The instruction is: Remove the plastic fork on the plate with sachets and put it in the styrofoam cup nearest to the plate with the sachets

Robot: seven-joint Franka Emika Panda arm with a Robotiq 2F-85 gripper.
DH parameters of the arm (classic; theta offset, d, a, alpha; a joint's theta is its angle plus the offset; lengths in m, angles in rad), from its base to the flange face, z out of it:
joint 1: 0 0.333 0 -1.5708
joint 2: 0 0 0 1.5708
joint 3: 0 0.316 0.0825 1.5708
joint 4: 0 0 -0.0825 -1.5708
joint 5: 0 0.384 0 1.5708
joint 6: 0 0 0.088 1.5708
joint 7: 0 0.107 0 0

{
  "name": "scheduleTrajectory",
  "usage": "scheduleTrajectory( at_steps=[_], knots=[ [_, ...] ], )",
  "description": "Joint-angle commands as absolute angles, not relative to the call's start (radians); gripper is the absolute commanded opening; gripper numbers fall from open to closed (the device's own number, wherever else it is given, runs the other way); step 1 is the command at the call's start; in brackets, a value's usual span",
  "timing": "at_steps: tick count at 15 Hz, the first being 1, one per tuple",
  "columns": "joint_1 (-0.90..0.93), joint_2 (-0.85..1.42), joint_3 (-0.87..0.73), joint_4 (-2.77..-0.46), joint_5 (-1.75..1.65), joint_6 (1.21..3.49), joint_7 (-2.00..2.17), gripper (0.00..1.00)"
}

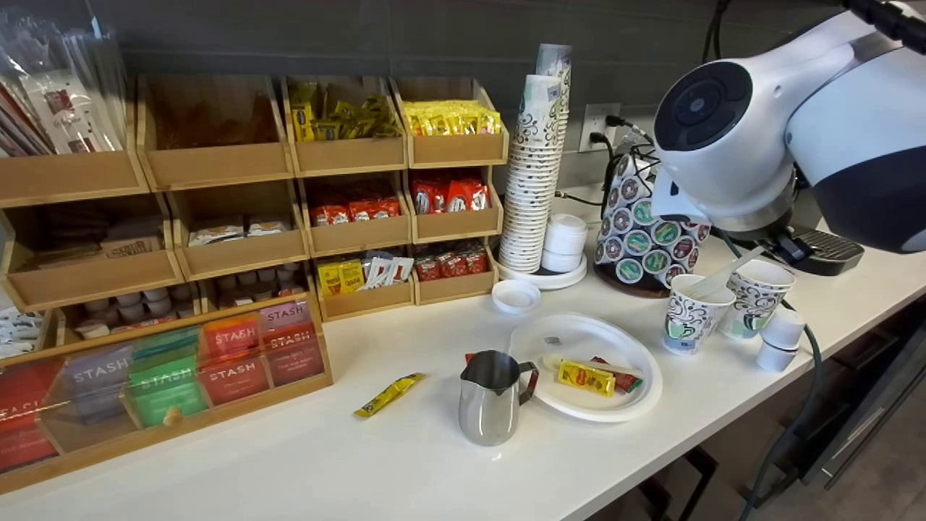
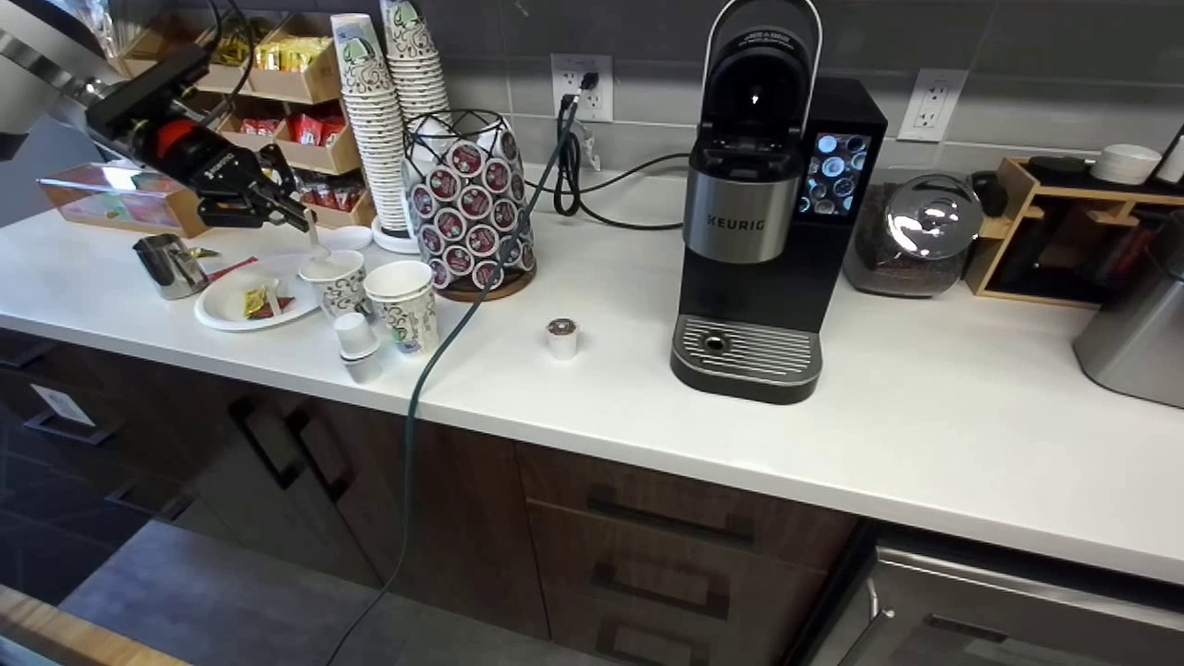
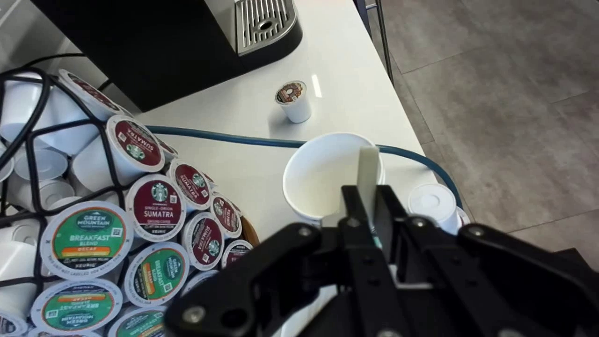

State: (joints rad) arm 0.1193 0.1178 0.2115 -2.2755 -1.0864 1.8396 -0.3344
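Apparently at the placing step: holding a pale plastic fork (image 1: 725,273) in the mouth of a white styrofoam cup with dark scrollwork (image 1: 692,325).
In the wrist view, pinching the fork's narrow part in the narrowed black two-fingered claw (image 3: 368,199), without showing tines clearly. In an exterior view, slanting down into the cup just beside a round white disposable plate (image 1: 615,340), with a small flat yellow packet (image 1: 584,378) and a small flat dark red packet (image 1: 631,380) on it. In an exterior view, likewise ending within that cup's rim, apart from a second scroll-printed white cup (image 2: 412,319). Next, probably lower the fork against the inner wall, spread the claw without dragging or tipping the cup, then lift clear.
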Motion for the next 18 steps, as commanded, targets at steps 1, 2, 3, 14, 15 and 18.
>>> scheduleTrajectory(
  at_steps=[1,2,3,14,15,18],
  knots=[
    [0.137,0.150,0.199,-2.245,-1.095,1.820,-0.358,0.44],
    [0.136,0.147,0.198,-2.245,-1.092,1.824,-0.353,0.51],
    [0.134,0.140,0.197,-2.245,-1.090,1.825,-0.350,0.60],
    [0.141,-0.389,0.124,-2.598,-0.672,2.108,-0.349,1.00],
    [0.153,-0.446,0.119,-2.634,-0.628,2.111,-0.337,1.00],
    [0.153,-0.415,0.131,-2.593,-0.617,2.084,-0.332,1.00]
  ],
)
